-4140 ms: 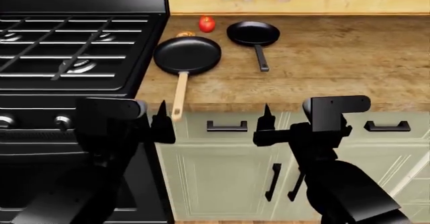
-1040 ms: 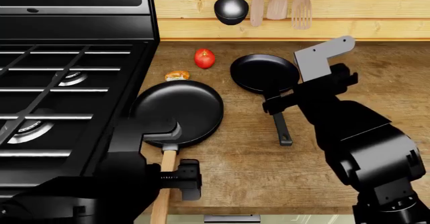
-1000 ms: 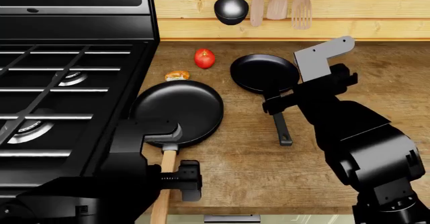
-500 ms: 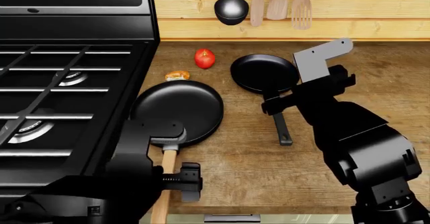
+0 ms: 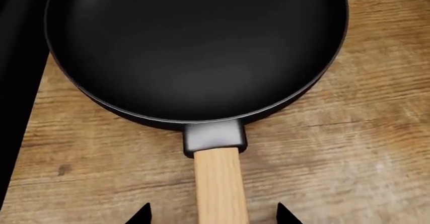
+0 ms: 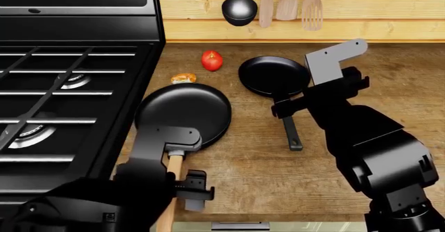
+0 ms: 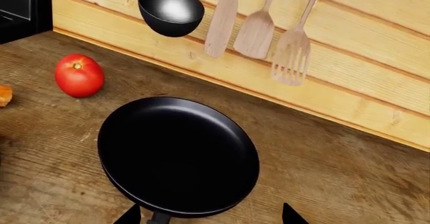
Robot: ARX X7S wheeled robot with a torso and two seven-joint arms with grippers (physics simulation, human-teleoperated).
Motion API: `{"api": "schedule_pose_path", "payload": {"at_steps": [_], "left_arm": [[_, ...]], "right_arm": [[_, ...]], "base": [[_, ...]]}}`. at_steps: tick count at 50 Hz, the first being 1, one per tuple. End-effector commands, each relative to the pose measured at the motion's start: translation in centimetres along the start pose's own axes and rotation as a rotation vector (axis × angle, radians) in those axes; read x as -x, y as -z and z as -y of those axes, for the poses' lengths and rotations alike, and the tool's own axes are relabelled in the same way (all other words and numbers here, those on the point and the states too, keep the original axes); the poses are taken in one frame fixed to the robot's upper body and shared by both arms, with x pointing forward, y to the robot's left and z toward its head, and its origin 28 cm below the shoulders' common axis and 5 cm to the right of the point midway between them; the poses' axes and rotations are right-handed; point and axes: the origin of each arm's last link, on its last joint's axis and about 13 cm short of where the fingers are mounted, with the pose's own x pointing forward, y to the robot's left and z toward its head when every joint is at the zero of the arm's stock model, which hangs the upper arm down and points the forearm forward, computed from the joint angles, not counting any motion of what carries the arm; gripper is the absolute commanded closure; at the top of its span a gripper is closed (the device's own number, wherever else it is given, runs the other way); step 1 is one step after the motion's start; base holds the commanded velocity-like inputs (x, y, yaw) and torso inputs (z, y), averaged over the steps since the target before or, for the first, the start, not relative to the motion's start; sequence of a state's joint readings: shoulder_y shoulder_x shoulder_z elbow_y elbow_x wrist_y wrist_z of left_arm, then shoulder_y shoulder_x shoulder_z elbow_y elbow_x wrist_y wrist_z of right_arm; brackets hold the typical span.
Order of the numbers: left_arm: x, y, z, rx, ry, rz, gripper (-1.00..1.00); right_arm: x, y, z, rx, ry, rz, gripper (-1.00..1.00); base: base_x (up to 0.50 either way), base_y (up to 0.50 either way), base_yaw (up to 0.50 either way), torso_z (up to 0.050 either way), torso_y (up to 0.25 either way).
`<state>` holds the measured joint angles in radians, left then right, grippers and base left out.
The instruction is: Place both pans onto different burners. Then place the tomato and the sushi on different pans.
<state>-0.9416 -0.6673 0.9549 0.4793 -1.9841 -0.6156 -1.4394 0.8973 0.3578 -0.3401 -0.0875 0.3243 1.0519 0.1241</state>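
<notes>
Both grippers are held wide open above the pan handles.
If the left gripper (image 5: 211,215) closes off-centre, the wooden handle (image 5: 219,183) can slip; the right gripper (image 7: 208,215) risks missing the small pan (image 7: 178,156).

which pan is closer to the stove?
The larger pan, the one with the light wooden handle. It sits right beside the stove edge; the smaller pan with the thin black handle lies farther along the counter, past the tomato.
</notes>
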Motion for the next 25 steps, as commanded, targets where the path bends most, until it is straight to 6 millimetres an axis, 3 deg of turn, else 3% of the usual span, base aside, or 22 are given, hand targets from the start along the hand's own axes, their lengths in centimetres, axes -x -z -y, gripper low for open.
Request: {"api": "schedule_pose_path", "payload": {"at_steps": [1, 16, 25], "left_arm": [[-1.6, 2.2, 0.2, 0.0, 0.031, -0.176, 1.0], [-1.4, 1.9, 0.0, -0.005, 0.015, -0.144, 1.0], [-1.1, 0.1, -0.5, -0.057, -0.051, 0.017, 1.0]], "right_arm": [[0.1, -0.1, 0.0, -0.003, 0.002, 0.007, -1.0], [0.2, -0.4, 0.1, -0.01, 0.005, 0.013, -1.0], [0.2, -0.4, 0.1, -0.015, 0.009, 0.019, -1.0]], "base": [[0.0, 0.0, 0.0, 0.0, 0.0], [0.0, 0.0, 0.0, 0.0, 0.0], [0.0, 0.0, 0.0, 0.0, 0.0]]}}
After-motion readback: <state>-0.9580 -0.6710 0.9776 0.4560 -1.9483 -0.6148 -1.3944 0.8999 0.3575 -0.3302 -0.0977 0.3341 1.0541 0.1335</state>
